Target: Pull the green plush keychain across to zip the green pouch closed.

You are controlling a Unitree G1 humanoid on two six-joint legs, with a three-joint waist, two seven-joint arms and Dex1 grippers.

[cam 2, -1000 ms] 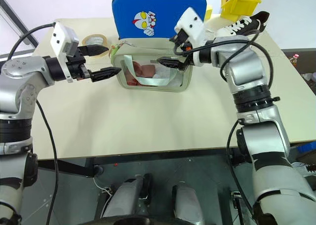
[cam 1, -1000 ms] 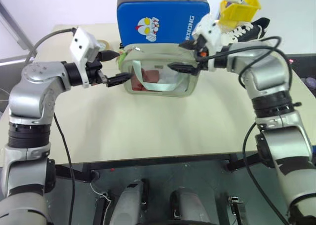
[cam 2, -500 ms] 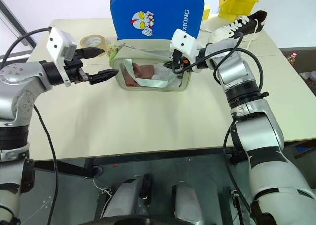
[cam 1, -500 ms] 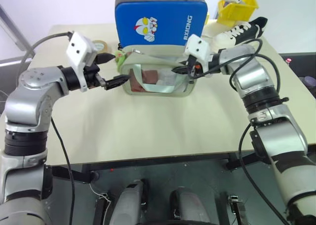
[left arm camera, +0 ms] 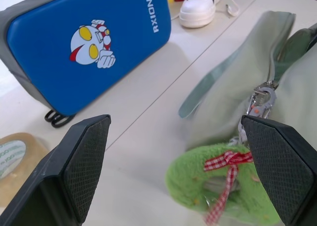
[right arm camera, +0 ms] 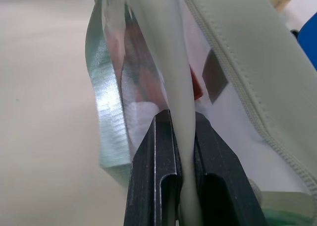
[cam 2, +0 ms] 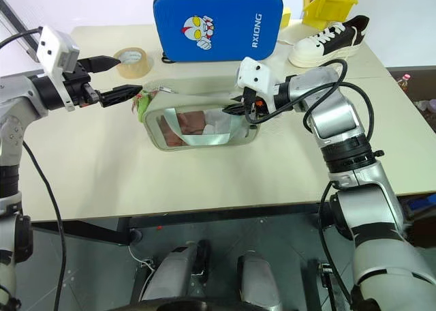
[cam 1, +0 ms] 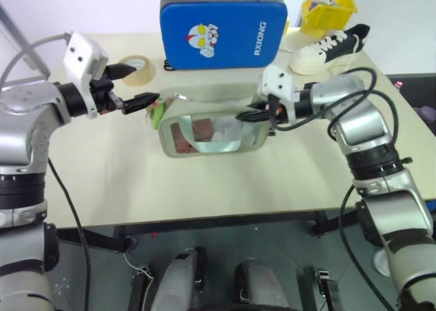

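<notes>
The right gripper (cam 2: 236, 109) is pinching the green pouch (cam 2: 197, 118) at its right end, fingers clamped tight on the fabric. The pouch is sitting mid-table in front of the blue case (cam 2: 216, 19). The left gripper (cam 2: 121, 79) is hanging wide open, gripping nothing, right beside the green plush keychain (cam 2: 143, 104) dangling at the pouch's left end.

You've got open table (cam 1: 204, 181) in front of the green pouch (cam 1: 211, 130); behind it, blue case (cam 1: 221, 28) & tape roll (cam 1: 138, 70) block the far side.
</notes>
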